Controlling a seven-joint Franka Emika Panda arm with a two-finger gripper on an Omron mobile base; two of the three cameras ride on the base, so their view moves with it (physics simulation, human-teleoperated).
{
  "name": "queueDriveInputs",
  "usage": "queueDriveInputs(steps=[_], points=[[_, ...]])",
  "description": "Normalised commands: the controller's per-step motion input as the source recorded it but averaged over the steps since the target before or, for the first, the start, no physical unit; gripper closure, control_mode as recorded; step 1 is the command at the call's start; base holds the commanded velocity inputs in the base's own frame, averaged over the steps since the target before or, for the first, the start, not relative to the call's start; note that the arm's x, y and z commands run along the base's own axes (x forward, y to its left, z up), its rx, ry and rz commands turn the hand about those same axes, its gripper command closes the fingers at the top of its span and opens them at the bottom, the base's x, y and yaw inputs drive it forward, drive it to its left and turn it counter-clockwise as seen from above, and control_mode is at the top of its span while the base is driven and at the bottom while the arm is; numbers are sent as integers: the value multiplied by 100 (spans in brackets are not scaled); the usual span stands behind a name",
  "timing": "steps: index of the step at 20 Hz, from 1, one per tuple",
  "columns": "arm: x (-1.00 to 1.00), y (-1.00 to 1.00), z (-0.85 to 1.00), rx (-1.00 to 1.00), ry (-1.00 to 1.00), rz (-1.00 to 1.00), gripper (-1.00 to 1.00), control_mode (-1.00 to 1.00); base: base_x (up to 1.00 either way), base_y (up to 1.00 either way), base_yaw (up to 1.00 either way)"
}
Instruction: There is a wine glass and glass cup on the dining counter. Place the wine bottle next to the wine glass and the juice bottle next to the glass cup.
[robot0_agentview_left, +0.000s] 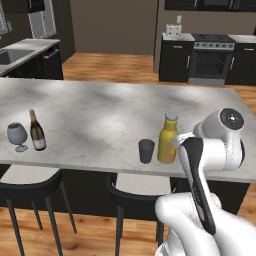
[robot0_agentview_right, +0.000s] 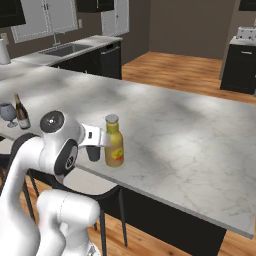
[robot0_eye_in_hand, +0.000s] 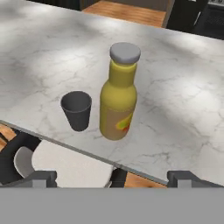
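Hovering off the near edge of the worktop (robot0_eye_in_hand: 183, 109), the end effector (robot0_eye_in_hand: 111, 177) has its two fingertips spread wide and holds nothing. Just beyond it stands the juice bottle (robot0_eye_in_hand: 118, 98), upright, close to the near edge, and just to its left is the glass cup (robot0_eye_in_hand: 77, 110); they are near each other but a small gap shows between them. So this pair already looks arranged.

Far to the left on the same worktop, the wine bottle (robot0_agentview_left: 36, 131) stands just right of the wine glass (robot0_agentview_left: 17, 135), again near but apart as far as I can tell.

For handling, I judge the juice bottle as plump, stiff and rather smooth (probably slippery), so the narrower part under the grey cap suits the fingers better. The wine bottle is slim, tall and easy to tip; a hold on the body, below the neck, seems safest. Both glasses look fragile.
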Motion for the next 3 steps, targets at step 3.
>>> queueDriveInputs(steps=[3], points=[[-36,10,-9,0,0,0,-100,-100,0,0,0]])
